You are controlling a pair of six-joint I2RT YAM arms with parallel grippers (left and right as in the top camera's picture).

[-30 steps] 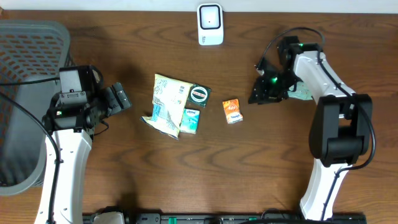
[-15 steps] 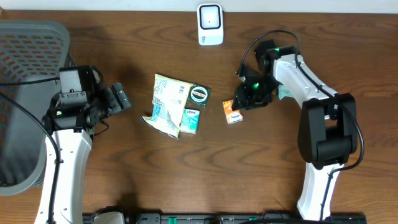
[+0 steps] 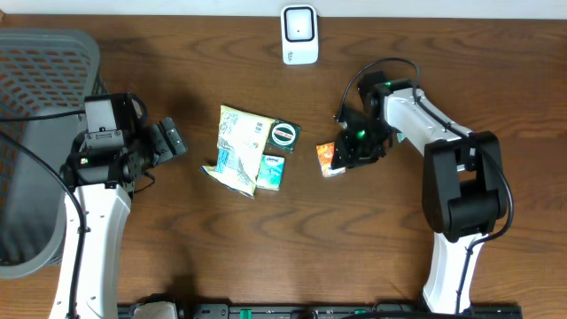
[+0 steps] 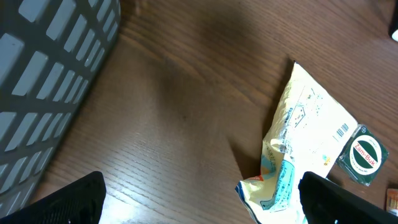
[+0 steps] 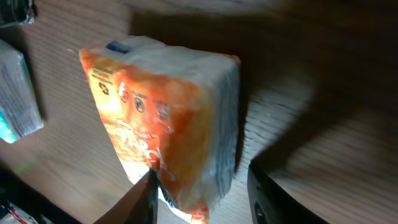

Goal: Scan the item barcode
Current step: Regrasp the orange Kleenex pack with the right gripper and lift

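A small orange packet (image 3: pixel 327 159) lies right of the item pile, and it fills the right wrist view (image 5: pixel 168 124). My right gripper (image 3: pixel 341 156) straddles its right end, open. In the right wrist view (image 5: pixel 202 193) the left finger (image 5: pixel 144 202) touches the packet and the right finger (image 5: pixel 280 193) stands a little apart from it. The white scanner (image 3: pixel 299 34) stands at the table's far edge. My left gripper (image 3: pixel 174 142) hovers open and empty left of the pile (image 4: pixel 200 202).
A pale yellow snack bag (image 3: pixel 236 149) (image 4: pixel 305 143), a square green box (image 3: pixel 283 135) (image 4: pixel 365 154) and a teal tissue pack (image 3: pixel 271 170) lie together mid-table. A grey mesh basket (image 3: pixel 35 133) (image 4: pixel 50 81) fills the left side.
My right arm swung left from the table's right side to the orange packet, and its jaws now sit around the packet's end. The left arm has stayed still.
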